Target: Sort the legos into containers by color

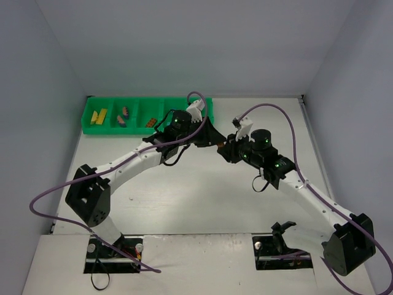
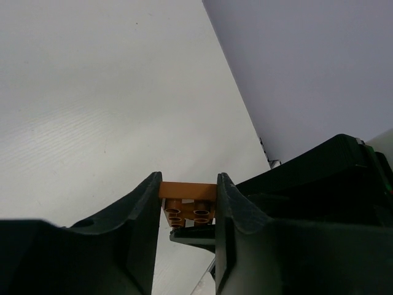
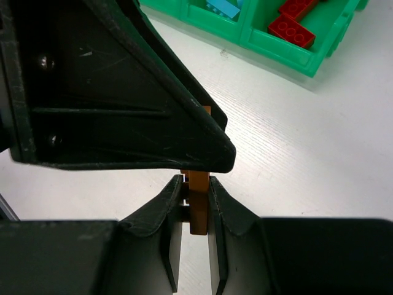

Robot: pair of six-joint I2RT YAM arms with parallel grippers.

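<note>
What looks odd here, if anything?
One orange-brown brick is pinched by both arms at once: the left gripper holds its sides, and the right gripper clamps it edge-on, short of the green tray. This may be a handover or a tug between the arms. Nothing looks spilled or broken.

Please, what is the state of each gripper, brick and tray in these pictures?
left gripper: shut on the orange brick.
right gripper: shut on the same brick.
orange brick: held by both grippers, outside the green tray.
green tray: open, bricks inside.
red bricks: lying in a tray compartment.
</note>
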